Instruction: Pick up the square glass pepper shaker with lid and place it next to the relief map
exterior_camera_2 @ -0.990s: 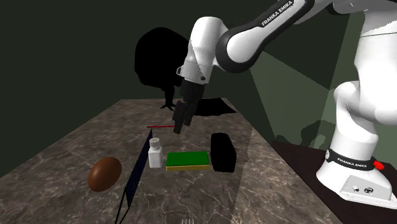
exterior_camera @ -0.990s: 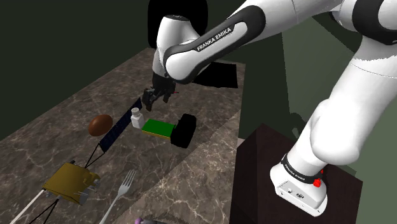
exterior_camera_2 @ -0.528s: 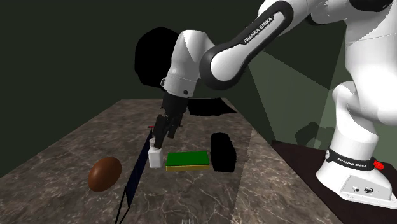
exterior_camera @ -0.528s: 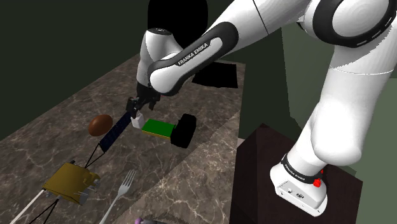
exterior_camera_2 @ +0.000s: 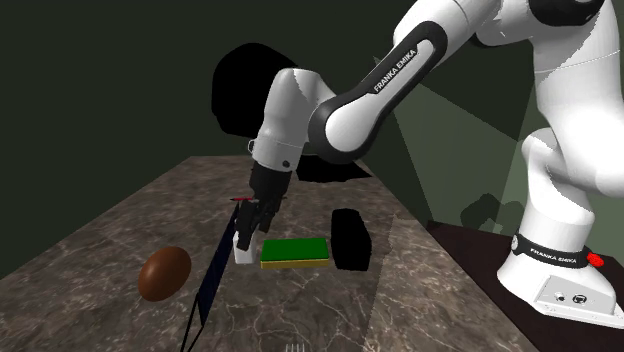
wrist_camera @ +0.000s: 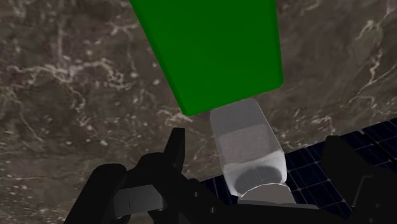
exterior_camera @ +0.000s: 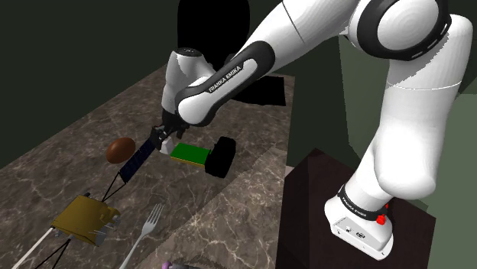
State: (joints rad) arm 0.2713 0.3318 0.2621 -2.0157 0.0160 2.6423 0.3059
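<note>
The pepper shaker (wrist_camera: pixel 248 149) is a small square, pale bottle with a grey lid, standing on the dark marble counter (exterior_camera: pixel 229 206). It sits right beside a flat green slab with a yellow edge (exterior_camera: pixel 189 153) (exterior_camera_2: pixel 294 251) (wrist_camera: pixel 210 51), a sponge. My gripper (wrist_camera: pixel 254 143) is low over the shaker, open, with one black finger (wrist_camera: pixel 175 153) on each side and a gap to the bottle. In the shoulder view the gripper (exterior_camera: pixel 162 137) covers most of the shaker (exterior_camera: pixel 163 147). In the second exterior view the gripper (exterior_camera_2: pixel 247 232) hides the top of the shaker (exterior_camera_2: pixel 241 253).
A long dark blue panel (exterior_camera: pixel 137 159) (exterior_camera_2: pixel 212 275) lies close by the shaker, and a brown egg-shaped thing (exterior_camera: pixel 120 150) beyond it. A black box (exterior_camera: pixel 222 156) stands past the green slab. A fork (exterior_camera: pixel 147 229) and an olive device (exterior_camera: pixel 84 218) lie nearer the camera.
The gripper has swung toward the shoulder view's left and come down, from above the green slab's far side to straddling the shaker. The shaker has not moved.
</note>
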